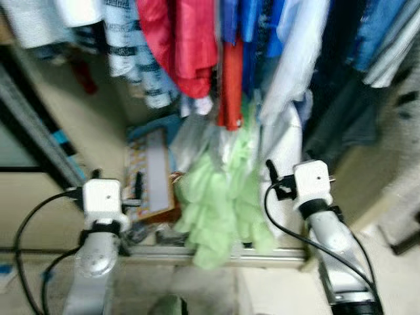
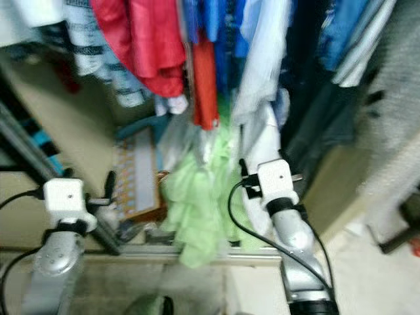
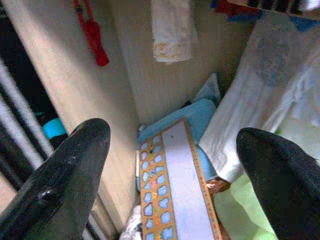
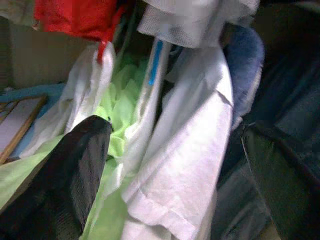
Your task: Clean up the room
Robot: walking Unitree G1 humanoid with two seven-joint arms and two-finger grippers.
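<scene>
Green garment (image 1: 220,210) hangs low in the closet, spilling over the door track (image 1: 216,254), long axis vertical. It's between both arms, just beside the right gripper (image 4: 165,200). Both grippers spread wide and empty; left gripper (image 3: 170,165) faces a board (image 3: 177,190).

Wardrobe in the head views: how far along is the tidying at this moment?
Done: clothes such as the red garment hang on the rail. In hand: nothing; the left gripper and right gripper are open and raised toward the wardrobe. Left: the light green garment spills over the bottom track, and the framed board leans inside.
</scene>
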